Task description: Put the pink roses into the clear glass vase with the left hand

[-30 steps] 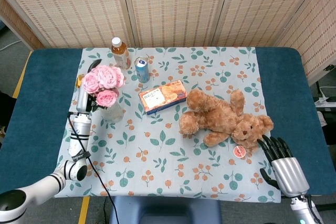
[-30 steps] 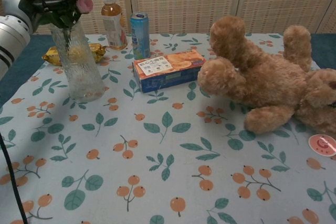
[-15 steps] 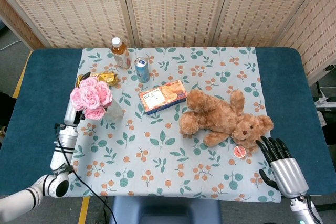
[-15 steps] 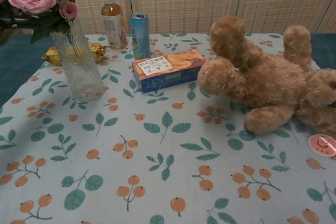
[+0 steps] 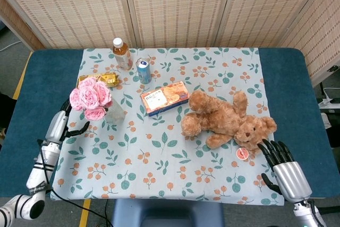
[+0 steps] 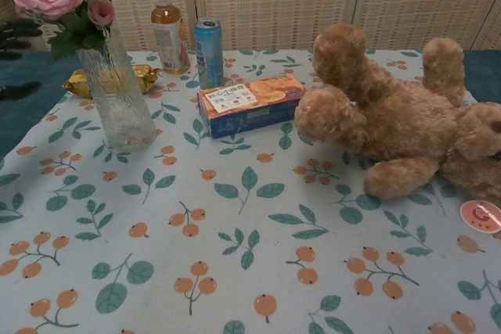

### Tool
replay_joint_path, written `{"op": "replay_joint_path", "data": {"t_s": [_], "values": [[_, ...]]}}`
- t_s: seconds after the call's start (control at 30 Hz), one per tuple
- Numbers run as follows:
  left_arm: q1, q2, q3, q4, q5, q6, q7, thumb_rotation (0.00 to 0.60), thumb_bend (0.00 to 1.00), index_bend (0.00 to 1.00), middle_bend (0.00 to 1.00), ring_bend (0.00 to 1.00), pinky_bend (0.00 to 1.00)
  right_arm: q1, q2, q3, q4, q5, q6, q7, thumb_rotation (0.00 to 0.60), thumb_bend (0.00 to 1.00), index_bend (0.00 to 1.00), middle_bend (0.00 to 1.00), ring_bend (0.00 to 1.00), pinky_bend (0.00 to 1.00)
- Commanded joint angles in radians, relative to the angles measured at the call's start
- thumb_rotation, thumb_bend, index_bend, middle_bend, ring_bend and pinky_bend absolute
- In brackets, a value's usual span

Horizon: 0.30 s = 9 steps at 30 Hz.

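1. While the bunch of pink roses (image 5: 90,97) stands with its stems in the ribbed clear glass vase (image 6: 119,101), blooms leaning out over the rim, the robot's left hand (image 5: 62,124) hovers just beside the vase at the cloth's left edge, fingers spread and holding nothing.
2. From the chest view only dark fingertips (image 6: 19,29) of that hand show at the left border, apart from the flowers.
3. Behind the vase lies a crinkled gold foil wrapper (image 5: 103,78), and further back stand a plastic bottle of amber tea with a white cap (image 5: 121,53) and a slim blue drink can (image 5: 143,70).
4. An orange-and-blue cardboard biscuit box (image 5: 164,97) lies flat near the middle of the leaf-and-orange patterned tablecloth (image 5: 159,163).
5. Sprawled right of the box is a brown plush teddy bear (image 5: 227,119), with a small flat round pink tag (image 5: 243,153) just beside its head.
6. At the table's near right corner, the right hand (image 5: 284,167) hovers with black fingers fanned apart, empty.
7. Under the cloth, the dark blue table (image 5: 292,89) shows on both sides.
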Motion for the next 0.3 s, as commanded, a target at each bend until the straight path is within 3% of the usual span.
{"op": "replay_joint_path", "data": {"t_s": [0.03, 0.13, 0.3], "values": [[0.133, 0.096, 0.155, 0.0, 0.088, 0.099, 0.237, 0.6, 0.33, 0.0, 0.0, 0.0, 0.05, 0.002, -0.003, 0.001, 0.002, 0.007, -0.01, -0.008, 0.6, 0.29, 0.0, 0.0, 0.0, 0.0], [0.226, 0.075, 0.191, 0.02, 0.129, 0.235, 0.324, 0.6, 0.33, 0.0, 0.0, 0.0, 0.04, 0.003, -0.011, 0.009, 0.001, 0.024, -0.016, -0.022, 0.6, 0.29, 0.0, 0.0, 0.0, 0.0], [0.293, 0.052, 0.212, 0.08, 0.155, 0.307, 0.388, 0.6, 0.34, 0.0, 0.0, 0.0, 0.03, 0.003, -0.026, 0.023, 0.002, 0.057, -0.025, -0.051, 0.6, 0.29, 0.0, 0.0, 0.0, 0.0]]}}
